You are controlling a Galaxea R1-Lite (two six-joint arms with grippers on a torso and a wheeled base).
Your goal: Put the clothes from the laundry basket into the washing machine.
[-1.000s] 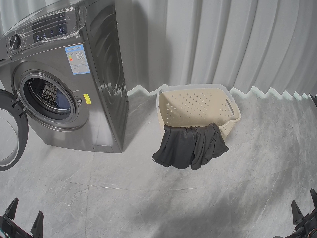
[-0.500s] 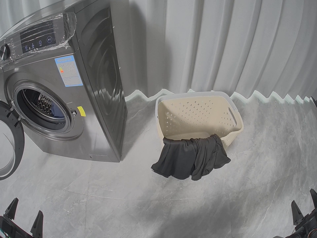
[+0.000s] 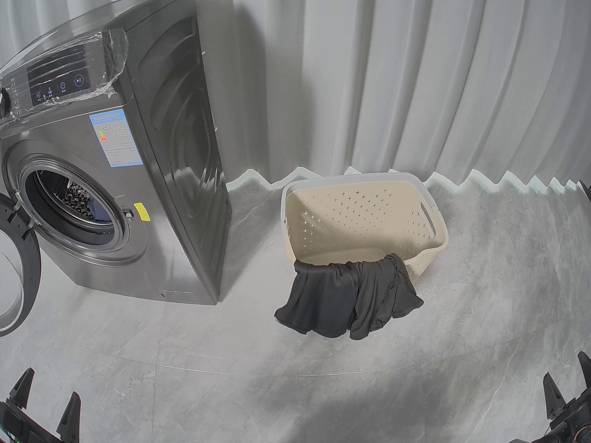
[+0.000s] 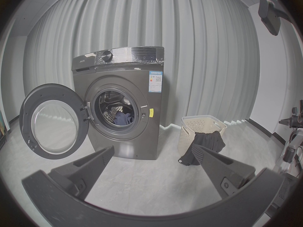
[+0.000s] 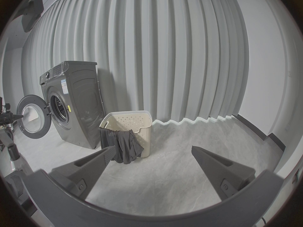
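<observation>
Camera pans, things unmoved. Left gripper (image 3: 50,384), right gripper (image 3: 564,367) spread; I'd pinch dark garment (image 3: 348,296) at laundry basket (image 3: 357,178) rim.

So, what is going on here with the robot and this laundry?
Nothing is being handled yet. The left gripper and the right gripper are both open and empty, low in front of the robot and well apart from the laundry. A dark garment hangs over the near rim of the laundry basket, mostly outside it. The washing machine stands to the left of the basket with its door swung open, and some blue clothing already lies in the drum.
</observation>
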